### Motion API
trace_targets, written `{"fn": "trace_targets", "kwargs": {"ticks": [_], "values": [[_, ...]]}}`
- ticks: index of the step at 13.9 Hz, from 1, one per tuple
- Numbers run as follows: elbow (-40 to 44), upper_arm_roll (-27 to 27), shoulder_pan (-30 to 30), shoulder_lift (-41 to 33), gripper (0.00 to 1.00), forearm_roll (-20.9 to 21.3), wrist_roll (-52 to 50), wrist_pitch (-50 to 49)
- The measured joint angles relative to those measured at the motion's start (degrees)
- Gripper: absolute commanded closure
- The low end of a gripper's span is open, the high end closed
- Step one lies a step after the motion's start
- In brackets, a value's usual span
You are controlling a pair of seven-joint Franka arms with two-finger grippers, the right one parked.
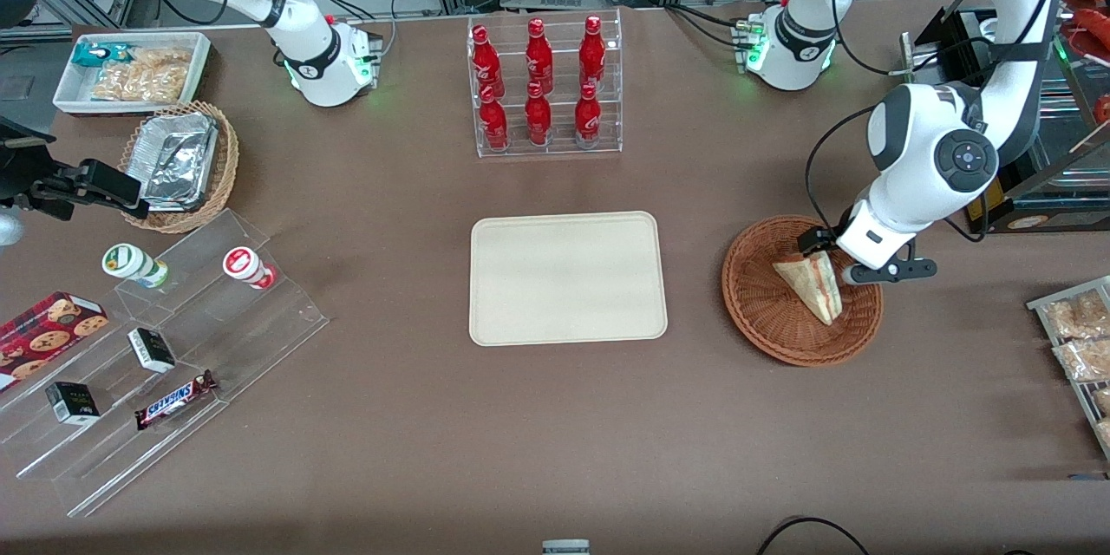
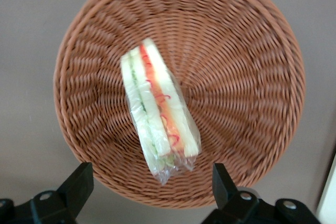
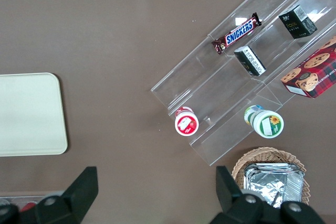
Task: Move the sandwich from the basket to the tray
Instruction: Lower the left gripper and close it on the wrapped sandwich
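The sandwich, a plastic-wrapped wedge of white bread with red and green filling, lies in the round reddish-brown wicker basket toward the working arm's end of the table. My left gripper hovers well above the basket's rim, at the edge farther from the front camera. It is open, with its black fingers spread wide and nothing between them. The wrapper's end points into the gap. The cream-beige tray lies bare at the table's middle.
A clear rack of red bottles stands farther from the front camera than the tray. Toward the parked arm's end are a clear stepped shelf with snacks, a tan basket of foil containers and a white bin. Packaged snacks lie near the working arm's table edge.
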Motion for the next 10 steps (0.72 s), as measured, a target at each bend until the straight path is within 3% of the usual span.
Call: {"fn": "trace_targets", "kwargs": {"ticks": [5,8,9,10], "values": [[-2.5,-0.1,0.0,1.8,0.00,0.0,-18.7,9.1],[-3.4,-0.1,0.0,4.2,0.00,0.0,-24.8,11.6],[-3.4,-0.1,0.0,4.9,0.02,0.0,-25.3,11.8],[-3.4,-0.1,0.0,5.5,0.17,0.0,-25.7,11.9]]}}
